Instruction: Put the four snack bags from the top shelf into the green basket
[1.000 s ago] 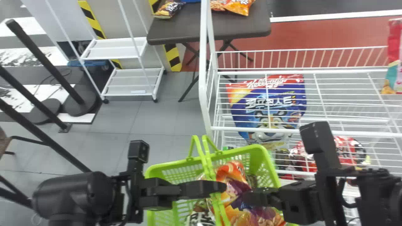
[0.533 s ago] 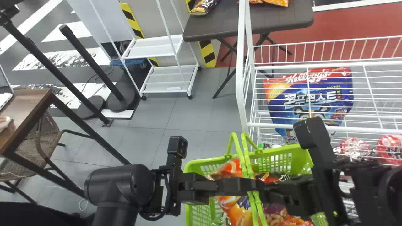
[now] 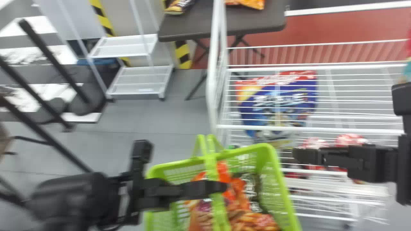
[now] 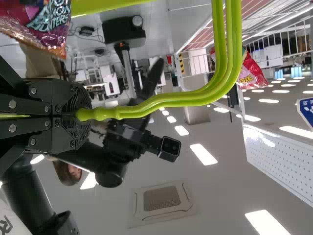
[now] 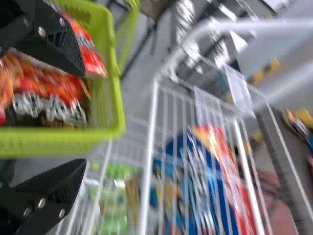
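In the head view, my left gripper (image 3: 221, 186) is at the handles of the green basket (image 3: 273, 160). The left wrist view has my left gripper (image 4: 80, 115) closed around both green handles (image 4: 166, 102). Several snack bags (image 3: 237, 192) lie in the basket, orange, red and dark. My right gripper (image 3: 297, 155) is just right of the basket's rim, beside the wire rack. In the right wrist view, the fingers of my right gripper (image 5: 84, 117) stand wide apart with nothing held. At the head view's right edge, a red bag (image 3: 408, 41) is partly cut off.
The white wire rack (image 3: 308, 130) stands to the right, with a large blue cereal bag (image 3: 277, 102) and red packs (image 3: 348, 140) lower in it. Behind are a dark table (image 3: 221, 27) and a small white shelf cart (image 3: 128, 51). Black posts stand at left.
My right gripper has moved from over the basket's bags out to the right, toward the rack. The head view swung sideways and back. My left gripper has stayed at the handles.
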Controlling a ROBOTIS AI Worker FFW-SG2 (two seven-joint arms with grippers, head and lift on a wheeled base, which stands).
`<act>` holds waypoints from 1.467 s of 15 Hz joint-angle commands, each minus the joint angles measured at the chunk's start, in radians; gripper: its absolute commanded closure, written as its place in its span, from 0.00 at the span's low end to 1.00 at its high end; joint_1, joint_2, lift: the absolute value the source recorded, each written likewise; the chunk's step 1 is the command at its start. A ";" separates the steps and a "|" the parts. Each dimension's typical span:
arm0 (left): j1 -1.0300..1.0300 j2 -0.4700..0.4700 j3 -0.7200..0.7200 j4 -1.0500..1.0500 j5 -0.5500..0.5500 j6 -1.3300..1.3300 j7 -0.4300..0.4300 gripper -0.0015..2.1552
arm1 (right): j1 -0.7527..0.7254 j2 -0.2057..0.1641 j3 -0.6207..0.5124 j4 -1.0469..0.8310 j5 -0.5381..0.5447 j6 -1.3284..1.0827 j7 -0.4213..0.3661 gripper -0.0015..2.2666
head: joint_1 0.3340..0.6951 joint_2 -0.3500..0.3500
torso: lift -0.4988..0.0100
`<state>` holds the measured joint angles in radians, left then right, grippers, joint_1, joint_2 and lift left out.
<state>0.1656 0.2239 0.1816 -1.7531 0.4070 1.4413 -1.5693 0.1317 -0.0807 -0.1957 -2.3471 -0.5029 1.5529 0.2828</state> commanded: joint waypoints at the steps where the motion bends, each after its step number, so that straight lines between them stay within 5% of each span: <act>1: 0.000 0.000 -0.004 0.000 0.001 0.000 -0.011 1.00 | -0.041 -0.008 -0.079 0.065 0.110 -0.155 -0.001 0.03 | 1.00 0.49 | 0.98; 4: 0.014 0.000 -0.004 -0.017 0.001 0.000 -0.011 1.00 | -0.141 -0.008 -0.094 0.276 0.279 -0.431 -0.002 0.03 | 1.00 0.26 | 0.98; 8: 0.035 -0.002 0.002 -0.036 0.003 0.000 -0.011 1.00 | -0.328 -0.008 -0.097 0.652 0.515 -0.799 -0.016 0.03 | 1.00 0.11 | 0.98; 16: 0.043 -0.008 0.001 -0.034 0.003 -0.003 -0.011 1.00 | -0.587 -0.042 -0.122 1.138 0.747 -1.017 -0.116 0.03 | 1.00 0.00 | 0.98; 18: 0.048 -0.012 0.001 -0.034 0.003 -0.003 -0.011 1.00 | -0.632 -0.054 -0.122 1.201 0.767 -1.007 -0.114 0.24 | 1.00 0.00 | 0.98; 19: 0.054 -0.012 0.001 -0.034 0.003 -0.006 -0.011 1.00 | -0.633 -0.056 -0.122 1.203 0.762 -1.001 -0.109 0.50 | 1.00 0.00 | 0.98; 20: 0.058 -0.012 0.002 -0.034 0.003 -0.009 -0.011 1.00 | -0.630 -0.056 -0.117 1.203 0.756 -0.983 -0.113 0.89 | 1.00 0.00 | 0.98; 21: 0.061 -0.012 0.004 -0.034 0.003 -0.009 -0.011 1.00 | -0.610 -0.050 -0.122 1.189 0.753 -0.977 -0.122 1.00 | 1.00 0.00 | 0.98; 22: 0.064 -0.012 0.006 -0.034 0.003 -0.009 -0.011 1.00 | -0.586 -0.050 -0.120 1.160 0.724 -0.983 -0.123 1.00 | 1.00 0.00 | 0.98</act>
<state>0.2251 0.2117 0.1851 -1.7871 0.4096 1.4325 -1.5693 -0.4835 -0.1334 -0.3154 -1.1562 0.2473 0.5705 0.1610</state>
